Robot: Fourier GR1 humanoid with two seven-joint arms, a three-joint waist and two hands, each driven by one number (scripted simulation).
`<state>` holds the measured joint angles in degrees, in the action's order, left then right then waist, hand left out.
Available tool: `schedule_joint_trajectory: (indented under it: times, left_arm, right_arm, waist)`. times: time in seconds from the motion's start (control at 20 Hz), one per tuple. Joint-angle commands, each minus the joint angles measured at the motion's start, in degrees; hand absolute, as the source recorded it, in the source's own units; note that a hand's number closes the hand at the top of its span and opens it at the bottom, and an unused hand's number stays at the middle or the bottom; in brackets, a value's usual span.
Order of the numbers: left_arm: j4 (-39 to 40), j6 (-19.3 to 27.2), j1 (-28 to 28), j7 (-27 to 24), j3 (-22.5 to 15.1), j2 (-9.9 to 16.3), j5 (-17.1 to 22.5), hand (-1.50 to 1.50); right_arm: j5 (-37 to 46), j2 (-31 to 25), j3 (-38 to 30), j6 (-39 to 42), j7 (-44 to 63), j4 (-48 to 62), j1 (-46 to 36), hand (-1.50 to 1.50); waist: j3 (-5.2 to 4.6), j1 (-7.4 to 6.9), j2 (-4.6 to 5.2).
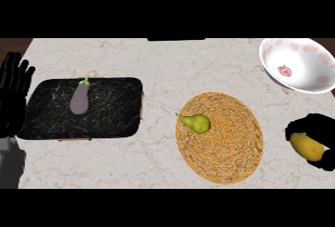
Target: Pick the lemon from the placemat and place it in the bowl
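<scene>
Curling round the lemon (307, 146), the right hand (313, 128) shows at the right edge of the head view, its black fingers wrapped over and under the yellow fruit so that only the middle of the lemon is seen. Hand and lemon are off the placemat (220, 137), just to its right, over the pale marbled tabletop (163, 57). The bowl (299, 64), white with a pink pattern and a small red mark inside, stands at the upper right corner, above the hand and apart from it.

On the round woven placemat a green pear (196, 123) lies near the left side, its stem pointing toward the upper left. To the left of the placemat sits a dark speckled rectangular tray (118, 119) with a purple eggplant (80, 99) lying on it, green stem end toward the top.

At the far left edge the left hand (14, 88) rests open, fingers straight and pointing up, beside the tray's left side, holding nothing.
</scene>
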<state>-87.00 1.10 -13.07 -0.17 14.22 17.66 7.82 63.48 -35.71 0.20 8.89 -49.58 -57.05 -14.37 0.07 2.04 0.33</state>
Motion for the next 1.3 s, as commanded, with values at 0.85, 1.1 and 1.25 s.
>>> schedule_joint_trajectory:
  times: [0.85,1.1,1.25]
  left_arm:
    - [0.1,-0.5,-0.9,0.3,-1.0,-1.1,0.7,0.00]
    - [0.3,-2.2,-0.9,-0.1,-0.2,0.5,1.3,0.00]
    - [1.0,-1.1,-3.4,0.9,-2.0,-1.0,0.4,0.00]
  right_arm:
    - [-16.2,-33.9,-36.7,1.5,-1.6,35.7,-6.4,1.50]
    - [-18.9,-36.9,-39.6,3.3,-8.0,39.1,-9.1,1.50]
    - [-20.8,-38.3,-40.1,9.0,-8.4,39.8,-13.7,1.50]
  waist:
    - [0.64,-2.98,0.61]
    - [0.52,-3.88,0.42]
    - [0.43,-4.16,0.58]
